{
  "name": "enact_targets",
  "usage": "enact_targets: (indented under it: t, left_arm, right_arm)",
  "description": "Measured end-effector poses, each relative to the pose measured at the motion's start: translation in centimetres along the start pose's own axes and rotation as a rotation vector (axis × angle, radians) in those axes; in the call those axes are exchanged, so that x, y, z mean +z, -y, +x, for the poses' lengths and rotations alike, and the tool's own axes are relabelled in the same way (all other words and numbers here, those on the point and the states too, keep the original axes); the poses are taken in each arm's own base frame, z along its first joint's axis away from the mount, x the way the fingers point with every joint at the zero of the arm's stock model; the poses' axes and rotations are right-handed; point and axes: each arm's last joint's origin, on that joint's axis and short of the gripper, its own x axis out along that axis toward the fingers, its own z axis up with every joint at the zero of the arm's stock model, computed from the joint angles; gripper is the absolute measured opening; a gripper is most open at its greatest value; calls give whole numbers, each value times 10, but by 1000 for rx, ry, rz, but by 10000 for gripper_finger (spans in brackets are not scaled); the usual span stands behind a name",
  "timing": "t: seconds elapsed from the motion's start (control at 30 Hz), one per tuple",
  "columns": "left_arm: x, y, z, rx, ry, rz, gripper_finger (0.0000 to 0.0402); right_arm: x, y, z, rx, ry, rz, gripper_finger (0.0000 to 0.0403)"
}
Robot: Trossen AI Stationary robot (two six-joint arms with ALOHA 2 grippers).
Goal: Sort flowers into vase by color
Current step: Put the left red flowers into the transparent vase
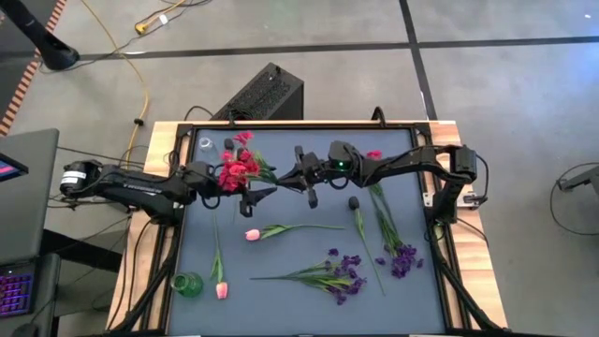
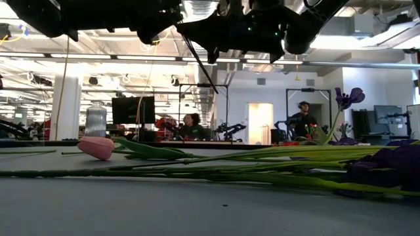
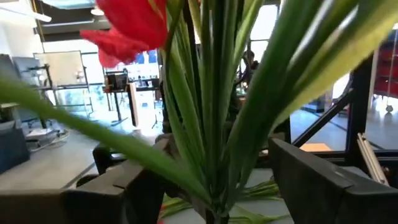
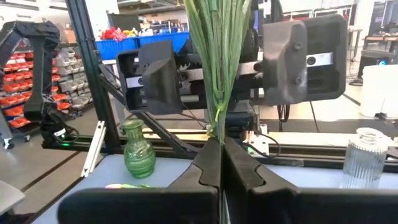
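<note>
A spray of red flowers [image 1: 239, 168] on green stems [image 4: 217, 74] is held up in the air over the far middle of the mat, blossoms uppermost [image 3: 134, 25]. My right gripper [image 1: 301, 176] is shut on its stems. My left gripper [image 1: 245, 183] is open. Its two fingers [image 4: 152, 74] stand one on either side of the stems higher up, with a gap on each side in the left wrist view [image 3: 214, 186]. A green vase [image 1: 187, 284] stands at the near left and a clear glass vase [image 1: 204, 145] at the far left. My right gripper pinches the bundle of green stems near its lower end [image 4: 219, 134] between its two shut fingers. The fingers come level from the table's right and lie across the stems. The spray stands nearly upright, clear of the table, with the blossoms leaning toward my left gripper.
On the grey mat [image 1: 281, 309] lie two pink tulips [image 1: 253, 234] [image 1: 222, 290], two purple bunches [image 1: 346, 276] [image 1: 404, 260], a red flower [image 1: 374, 155] and a dark-budded stem [image 1: 356, 215]. The low view shows a tulip [image 2: 96, 147] and stems lying flat. People sit in the room behind.
</note>
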Motion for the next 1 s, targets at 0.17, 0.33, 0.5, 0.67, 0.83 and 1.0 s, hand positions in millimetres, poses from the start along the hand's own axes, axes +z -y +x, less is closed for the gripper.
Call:
enact_targets:
  t: [0.17,0.33,0.5,0.67,0.83,1.0]
  left_arm:
    - [0,-1,0,33,-5,29,164]
    - [0,-1,0,62,-10,61,46]
    - [-1,-1,0,59,-14,51,12]
    - [-2,-2,-1,74,-40,43,5]
    - [3,-6,-8,194,-81,98,4]
    - [28,-16,-20,442,-241,222,3]
  right_arm:
    - [-1,-4,2,13,-8,4,40]
    - [-2,-5,2,13,-14,-16,63]
    - [-2,-4,2,10,-15,-19,92]
    - [-2,-3,1,14,-20,-32,161]
    - [9,3,-12,20,-100,-5,241]
    - [21,7,-32,-22,-222,59,272]
